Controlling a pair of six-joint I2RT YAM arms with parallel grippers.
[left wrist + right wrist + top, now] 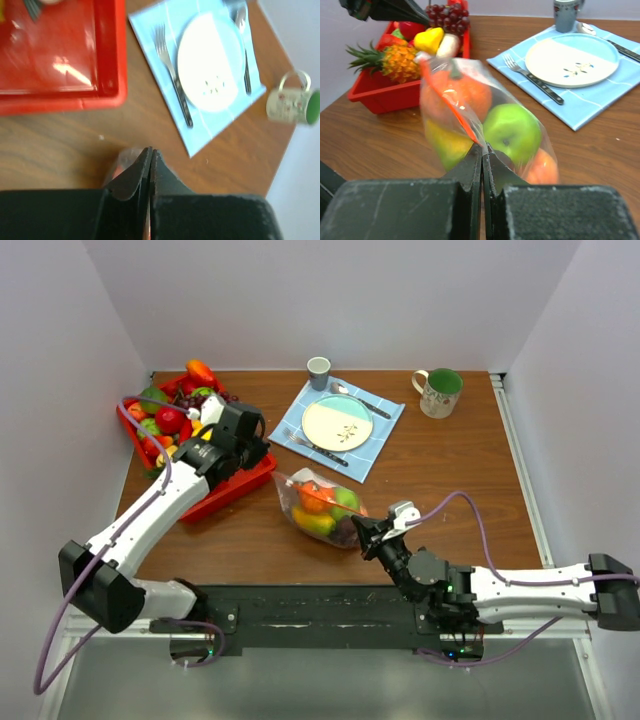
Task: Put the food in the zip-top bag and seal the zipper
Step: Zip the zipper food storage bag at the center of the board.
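Progress looked partial: we saw glossy toy fruit (512, 130) inside the crinkly clear zip-top bag (320, 505) on the desk (450, 470), its orange-red zipper (449, 100) clamped by the right gripper (482, 149), more fruit (165, 420) in the red tray (228, 490), left gripper (150, 152) clenched.

Quick tally from where I sit: 1 zip-top bag (320, 508) w/ approx 4 pcs of food (512, 131) showing inside. 1 red tray (60, 102), 1 plate (337, 423), 1 blue napkin (384, 420), 1 fork (318, 448), 1 spoon (360, 400), 1 small cup (318, 371), 1 mug (438, 392), 1 pineapple (390, 60), 1 grape bunch (447, 17).
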